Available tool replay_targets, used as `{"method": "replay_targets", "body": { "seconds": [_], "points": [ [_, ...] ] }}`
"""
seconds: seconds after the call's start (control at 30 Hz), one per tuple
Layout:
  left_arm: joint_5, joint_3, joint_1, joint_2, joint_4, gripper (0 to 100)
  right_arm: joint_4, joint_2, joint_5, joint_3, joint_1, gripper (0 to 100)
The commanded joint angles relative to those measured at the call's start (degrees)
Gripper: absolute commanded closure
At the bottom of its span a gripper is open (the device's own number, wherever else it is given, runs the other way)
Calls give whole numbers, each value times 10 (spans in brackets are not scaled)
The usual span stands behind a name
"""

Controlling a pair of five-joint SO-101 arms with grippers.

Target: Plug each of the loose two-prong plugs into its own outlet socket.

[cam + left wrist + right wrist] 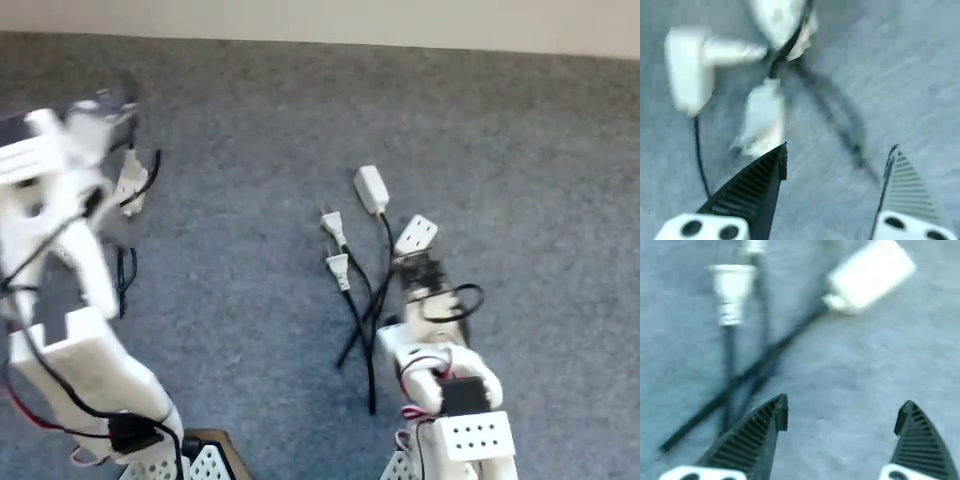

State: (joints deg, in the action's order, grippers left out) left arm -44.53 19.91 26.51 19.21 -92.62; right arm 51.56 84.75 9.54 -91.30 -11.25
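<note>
In the middle of the grey carpet lie two white two-prong plugs on black cords. Beside them are a white outlet block and a second socket piece. My right gripper is open just above the carpet, with one plug and an outlet block ahead of it; it holds nothing. At the far left, my left gripper is open over another white plug, a white outlet block and a black cord. Its fingers touch none of them.
Black cords cross and trail from the plugs toward the right arm's base. The left arm stands tall at the left edge. Open carpet spreads to the right and far side.
</note>
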Motion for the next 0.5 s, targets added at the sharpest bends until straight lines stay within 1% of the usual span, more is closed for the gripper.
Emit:
{"method": "replay_targets", "body": {
  "seconds": [0.0,0.07,0.17,0.23,0.3,0.37,0.47],
  "points": [
    [65,29,-170,-48,-24,684,-7,3,-30,55,113,670],
    [89,34,-240,-51,-21,684,-7,3,-37,58,142,670],
    [108,44,-330,-48,-13,684,-9,3,-39,57,146,670],
    [112,36,-374,-46,36,684,-10,3,-39,56,145,670],
    [114,29,-405,-34,101,684,-10,3,-39,54,145,670],
    [149,31,-421,-14,162,684,-10,3,-39,54,145,670],
    [200,59,-421,22,206,684,-10,2,-39,53,145,670]
  ]
}}
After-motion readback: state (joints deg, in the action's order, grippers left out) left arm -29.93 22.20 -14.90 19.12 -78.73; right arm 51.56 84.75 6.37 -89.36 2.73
